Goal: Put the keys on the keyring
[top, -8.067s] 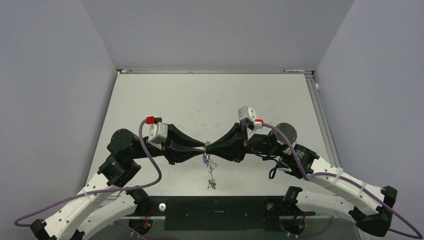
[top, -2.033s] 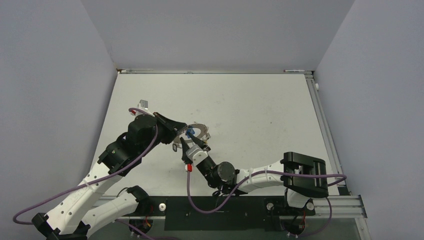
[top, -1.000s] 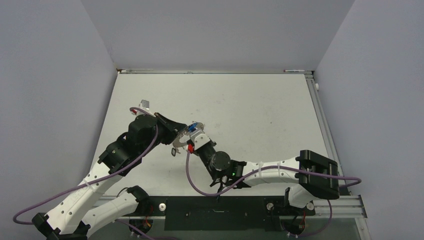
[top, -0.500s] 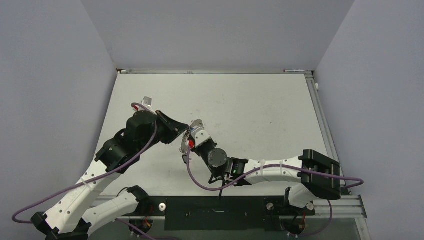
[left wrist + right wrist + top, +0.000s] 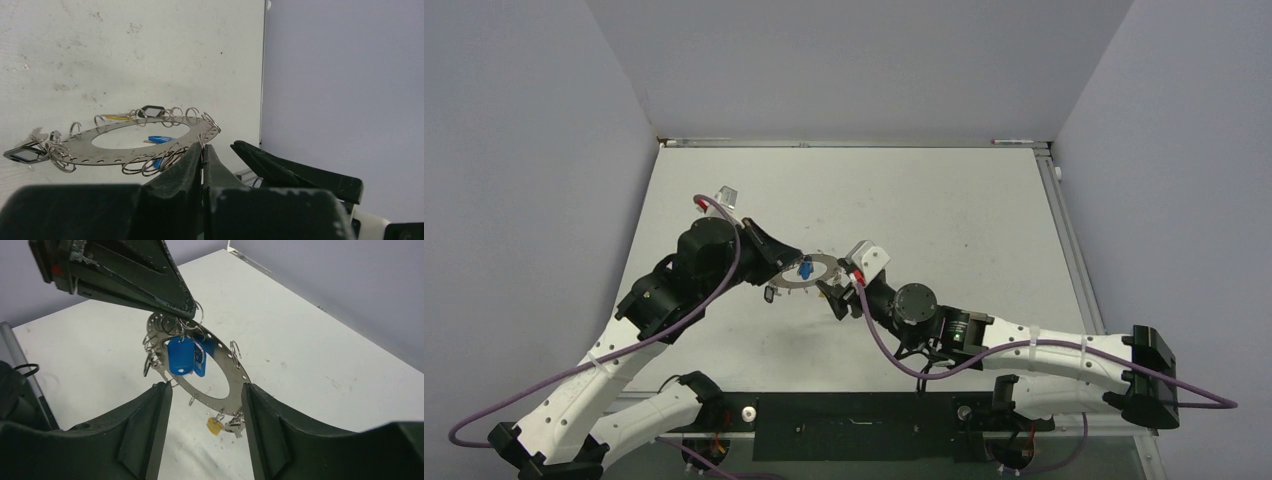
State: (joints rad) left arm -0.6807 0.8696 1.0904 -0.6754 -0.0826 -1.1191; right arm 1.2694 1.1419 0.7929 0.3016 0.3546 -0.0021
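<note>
Step in hand: the keyring (image 5: 197, 357), a flat perforated hoop, is held up above the table (image 5: 944, 200), left of centre, for loading.
Left pincer (image 5: 202, 150): clamped shut on the hoop's rim, which is carried at a steep tilt.
Right pincer (image 5: 205, 390): fingers parted and empty, set just below and near the hoop.
Keys (image 5: 184, 356): blue-headed ones are hung from the small loops on the hoop; a yellow-headed key (image 5: 214, 425) dangles at its lower edge.
Next move: judged to need the right pincer brought onto a loose key; none is seen lying on the table.
</note>
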